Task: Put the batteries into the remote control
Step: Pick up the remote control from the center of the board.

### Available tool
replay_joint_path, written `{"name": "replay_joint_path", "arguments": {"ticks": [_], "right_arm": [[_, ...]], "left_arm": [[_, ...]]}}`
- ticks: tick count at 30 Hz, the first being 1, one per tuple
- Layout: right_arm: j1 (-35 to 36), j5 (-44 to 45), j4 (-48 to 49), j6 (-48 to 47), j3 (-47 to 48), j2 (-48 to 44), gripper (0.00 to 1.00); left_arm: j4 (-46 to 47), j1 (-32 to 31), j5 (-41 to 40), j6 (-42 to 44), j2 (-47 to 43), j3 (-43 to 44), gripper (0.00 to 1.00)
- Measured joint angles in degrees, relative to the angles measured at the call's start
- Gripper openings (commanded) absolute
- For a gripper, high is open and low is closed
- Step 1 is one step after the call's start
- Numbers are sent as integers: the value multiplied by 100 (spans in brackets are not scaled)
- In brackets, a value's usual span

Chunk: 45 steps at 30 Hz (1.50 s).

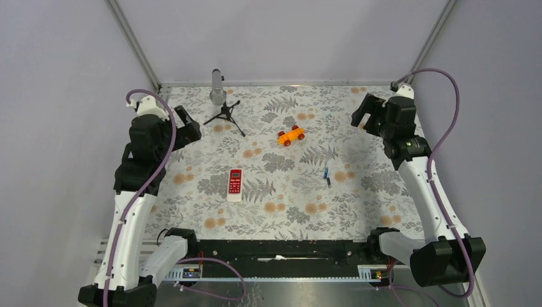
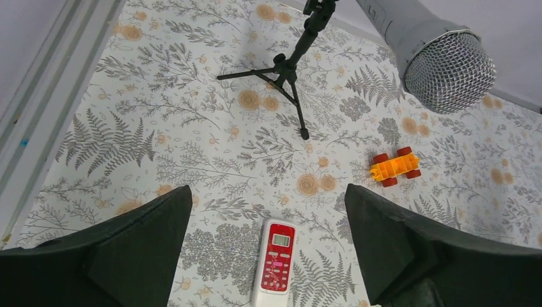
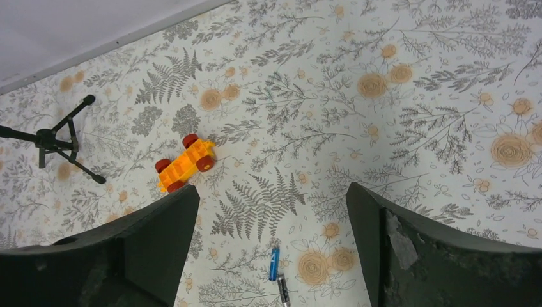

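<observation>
Starting up close: the left gripper (image 2: 267,197) is spread wide, nothing held, and the remote control (image 2: 276,263) is framed between its jaws, laid red face up on the floral table (image 2: 96,141). The right gripper (image 3: 271,192) is opened wide too, empty, with the batteries (image 3: 277,275) laid roughly end to end on the table below. An orange toy car (image 3: 185,164) and a microphone (image 2: 447,64) are parked further back.

I log an orange toy car (image 1: 291,135), red wheels, on the floral surface (image 1: 358,214). A microphone (image 1: 218,89) stands on its black tripod (image 1: 225,117), far left.
</observation>
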Motion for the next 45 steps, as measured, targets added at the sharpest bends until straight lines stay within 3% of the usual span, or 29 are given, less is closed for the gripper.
{"name": "replay_joint_path", "arguments": {"ticks": [8,15,19,24,35,45], "right_arm": [[0,44,-55,116,-420,20,100],[0,164,-411,409,-387,584,100],[0,39,-332,463,-566,442,100],[0,-304,-103,459,-1154,-286,100],[0,-907,-699,680,-920,953,97],[0,-778,-1488,1082,-798,1325,100]], "left_arm": [[-39,0,448,-363,236,-223,99],[-72,4,1165,-702,793,-1215,99],[90,-72,1567,-625,988,-1919,99],[197,-782,1528,-555,1668,-2107,98],[807,-1895,841,-1019,3154,-2100,96],[1220,-2105,468,-1335,3453,-2120,69]]}}
